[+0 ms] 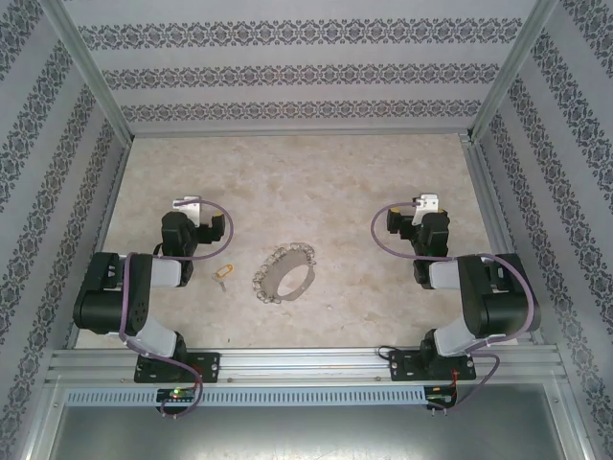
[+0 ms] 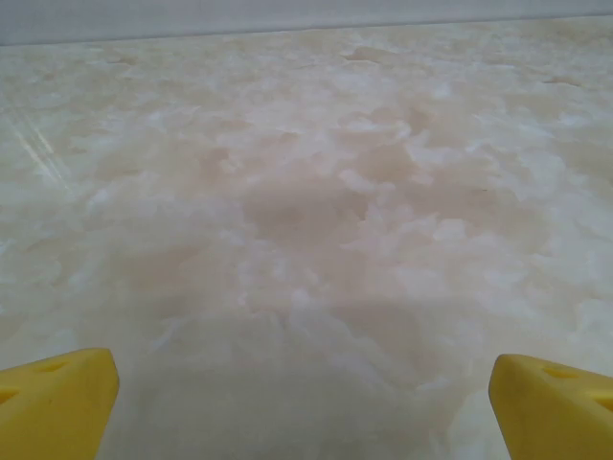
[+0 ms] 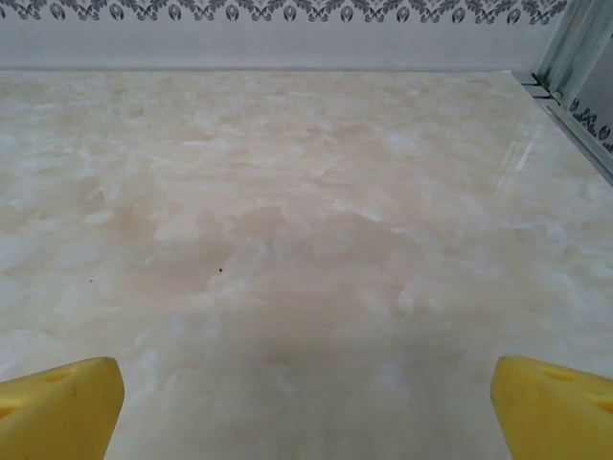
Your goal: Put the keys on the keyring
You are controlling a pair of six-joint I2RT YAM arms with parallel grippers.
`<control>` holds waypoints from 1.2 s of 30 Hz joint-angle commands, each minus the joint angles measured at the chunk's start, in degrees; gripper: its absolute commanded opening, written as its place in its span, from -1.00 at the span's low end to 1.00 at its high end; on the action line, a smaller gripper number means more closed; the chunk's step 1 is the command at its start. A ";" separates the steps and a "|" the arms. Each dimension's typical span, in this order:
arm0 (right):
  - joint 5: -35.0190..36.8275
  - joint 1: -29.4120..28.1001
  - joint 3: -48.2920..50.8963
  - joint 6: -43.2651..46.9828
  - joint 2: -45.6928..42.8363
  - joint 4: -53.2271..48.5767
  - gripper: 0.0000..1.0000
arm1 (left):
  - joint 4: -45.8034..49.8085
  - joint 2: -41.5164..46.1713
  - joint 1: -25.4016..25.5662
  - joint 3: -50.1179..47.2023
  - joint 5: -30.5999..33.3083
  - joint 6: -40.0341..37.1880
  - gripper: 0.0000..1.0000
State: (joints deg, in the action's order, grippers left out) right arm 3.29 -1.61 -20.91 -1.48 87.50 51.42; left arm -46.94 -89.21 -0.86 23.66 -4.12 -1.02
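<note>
The key [image 1: 224, 275] is showing from above as little more than a yellowish speck with a pale blade, too small for its teeth to be made out. It is lying flat on the table [image 1: 335, 182], just left of the keyring [image 1: 264, 280] and apart from it. The keyring is lying flat between the 2 arms, and its fringe of small silver keys is blurring into a ragged wreath, too fine to count.

The left gripper [image 1: 187, 204] is hovering well left of both things, its tips showing yellow in the top view. In its wrist view the yellow fingertips [image 2: 57, 398] are being cut off at the bottom corners, jaws standing wide apart with nothing between them. The right gripper [image 1: 426, 203] is hovering far to the right, equally wide and empty.

The table is looking glossy, beige and marbled, with 1 tiny dark fleck in the right wrist view. Walls [image 1: 306, 72] papered in grey floral bands are enclosing it, with aluminium posts [image 3: 575, 57] standing at the corners and a rail [image 1: 306, 364] carrying the arm bases.
</note>
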 commanded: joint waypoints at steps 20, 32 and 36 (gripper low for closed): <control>-6.44 2.57 -1.24 -1.13 -0.62 0.26 0.97 | 0.97 -0.34 -0.20 0.89 -0.26 1.10 1.00; 4.12 2.57 -0.04 -4.57 -12.66 -7.13 0.96 | 15.71 7.08 -0.24 6.33 -1.03 0.75 1.00; 3.57 3.09 -4.33 -9.82 -18.56 -20.93 0.96 | 28.41 10.50 -0.12 12.20 -1.17 3.51 1.00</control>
State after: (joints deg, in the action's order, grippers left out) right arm 5.04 0.69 -22.13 -6.46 71.81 40.62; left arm -29.65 -81.34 -0.86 31.94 -4.75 -0.19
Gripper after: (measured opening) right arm 0.982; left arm 0.999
